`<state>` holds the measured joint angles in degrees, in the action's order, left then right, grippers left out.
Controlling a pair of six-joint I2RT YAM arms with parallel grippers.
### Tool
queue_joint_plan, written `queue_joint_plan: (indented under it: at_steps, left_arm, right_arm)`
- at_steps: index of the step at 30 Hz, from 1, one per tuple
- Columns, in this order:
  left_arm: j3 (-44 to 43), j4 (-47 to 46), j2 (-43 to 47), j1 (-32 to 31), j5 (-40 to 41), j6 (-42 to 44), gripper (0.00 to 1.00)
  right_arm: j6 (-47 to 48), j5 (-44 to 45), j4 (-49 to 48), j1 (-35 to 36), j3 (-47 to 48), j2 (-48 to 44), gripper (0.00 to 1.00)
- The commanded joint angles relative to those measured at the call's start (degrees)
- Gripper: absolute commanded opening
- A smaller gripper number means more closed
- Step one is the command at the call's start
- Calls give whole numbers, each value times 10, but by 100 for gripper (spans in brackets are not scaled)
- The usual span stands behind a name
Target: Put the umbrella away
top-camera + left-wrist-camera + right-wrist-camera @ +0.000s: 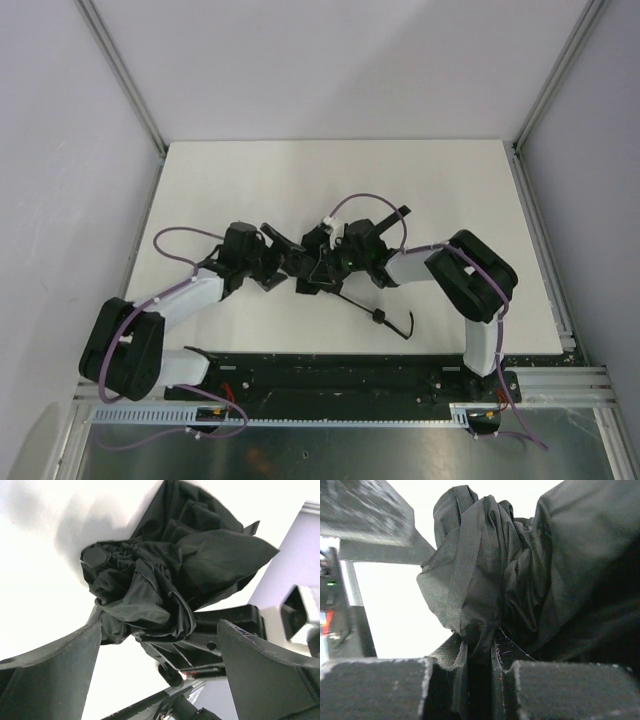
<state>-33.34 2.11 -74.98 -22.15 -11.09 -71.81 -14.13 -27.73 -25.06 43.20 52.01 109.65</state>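
**Canopy pinched on the right, left fingers spread around the bundle**

Closest to the right wrist's lens, the two grey-flecked pads [375, 690] of the right gripper [475, 692] were clenched on a fold of the umbrella [485, 580]. Only a narrow slit showed between them, and it was packed with black fabric. The rest of the crumpled canopy bulged just ahead of and above those fingertips.

The left gripper [160, 630] was released. Its fingers [50, 675] stood wide apart, with the bunched canopy between and just beyond their tips. Cloth touched the inner tip of one finger and lay clear of the other.

My judgement is that the gathering step was in hand: the canopy was loose and untidy, not rolled or strapped. The next move would call for the left fingers to close on the bundle opposite the right pinch. The cloth could then be pressed or twisted tighter around the shaft. Slack fabric may slip out of a thin pinch.

The white table [250, 180] left open surface beyond both sets of fingertips, toward the far wall. To either outer side of the fingers there was bare table before the grey panels and the aluminium frame posts [125, 75].

Behind the right fingers, the thin shaft [352, 302] trailed toward the base rail [340, 375]. It ended in an open, J-shaped hook handle near the table's near edge. Room was tightest there, and a pull might drag the handle off.
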Motion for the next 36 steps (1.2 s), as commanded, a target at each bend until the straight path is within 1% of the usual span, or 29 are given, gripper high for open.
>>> queue_joint_plan:
  at_steps: [1, 4, 8, 10, 16, 19, 22, 24, 28, 30, 31, 32, 36]
  left_arm:
    - [6, 2, 30, 14, -1, 19, 99]
    - [18, -13, 22, 12, -17, 7, 99]
    - [38, -78, -6, 3, -42, -25, 99]
    - [39, -92, -24, -6, -47, -36, 100]
    - [49, -97, -67, -41, -18, -68, 99]
    - [56, -97, -93, -57, 2, -63, 93]
    - [67, -101, -114, -64, 25, -49, 81]
    - [70, -112, -126, -66, 34, -28, 72]
    - [78, -134, -129, -70, 48, 2, 45]
    - [84, -140, -125, -71, 51, 8, 28]
    - [85, -141, -123, -71, 52, 10, 19]
    - [88, -141, -121, -71, 52, 11, 13]
    - [96, -142, -113, -73, 52, 7, 2]
  right_arm:
    - [-98, -141, 85, -35, -53, 84, 0]
    - [-143, -178, 54, -50, -53, 104, 0]
    - [-206, -215, -9, -61, -60, 128, 0]
    - [-236, -225, -44, -66, -66, 134, 0]
    - [-298, -249, -120, -71, -74, 145, 0]
    - [-323, -263, -154, -72, -75, 152, 0]
    - [-330, -271, -175, -73, -75, 153, 0]
    - [-322, -272, -170, -73, -75, 147, 0]
    - [-303, -275, -151, -72, -73, 137, 0]
    - [-284, -265, -124, -70, -70, 128, 1]
    - [-271, -259, -107, -69, -68, 122, 4]
    - [-259, -251, -89, -68, -64, 114, 9]
    - [-206, -210, -9, -63, -43, 78, 34]
